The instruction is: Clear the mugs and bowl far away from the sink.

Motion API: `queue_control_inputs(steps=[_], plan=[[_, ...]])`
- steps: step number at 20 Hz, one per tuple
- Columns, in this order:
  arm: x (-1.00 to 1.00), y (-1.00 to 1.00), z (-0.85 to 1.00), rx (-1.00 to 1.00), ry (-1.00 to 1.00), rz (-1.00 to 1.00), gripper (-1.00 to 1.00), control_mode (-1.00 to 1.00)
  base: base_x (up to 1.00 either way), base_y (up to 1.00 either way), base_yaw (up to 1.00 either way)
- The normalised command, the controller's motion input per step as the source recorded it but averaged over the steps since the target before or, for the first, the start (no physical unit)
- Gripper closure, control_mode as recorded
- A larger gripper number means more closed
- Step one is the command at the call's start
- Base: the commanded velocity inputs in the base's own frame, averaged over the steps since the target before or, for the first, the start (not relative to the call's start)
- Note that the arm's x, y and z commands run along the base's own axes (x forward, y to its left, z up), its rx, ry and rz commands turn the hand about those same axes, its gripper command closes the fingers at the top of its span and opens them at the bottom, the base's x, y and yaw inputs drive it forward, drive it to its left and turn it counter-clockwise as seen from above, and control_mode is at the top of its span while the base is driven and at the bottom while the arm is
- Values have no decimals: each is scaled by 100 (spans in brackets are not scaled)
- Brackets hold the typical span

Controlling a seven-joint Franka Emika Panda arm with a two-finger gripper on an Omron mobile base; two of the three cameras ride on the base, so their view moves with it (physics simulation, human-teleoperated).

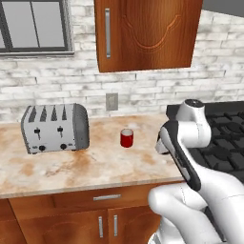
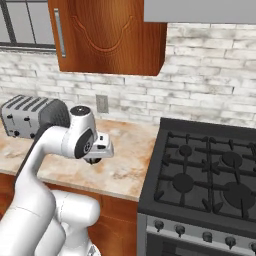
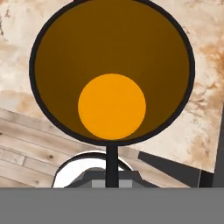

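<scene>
Arm (image 2: 60,140) over counter (image 2: 125,170) beside stove (image 2: 210,175)

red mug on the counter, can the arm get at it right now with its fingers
Probably not yet. The red mug stands in open counter with nothing around it, but the fingers are shut on the black mug, so that must be set down first.
</scene>
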Motion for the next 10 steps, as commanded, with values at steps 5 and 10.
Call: queue_control_inputs(steps=[5, 10], plan=[[53, 0, -31, 0, 7, 0, 100, -100, 0, 0, 0], [62, 0, -40, 0, 10, 0, 100, -100, 0, 0, 0]])
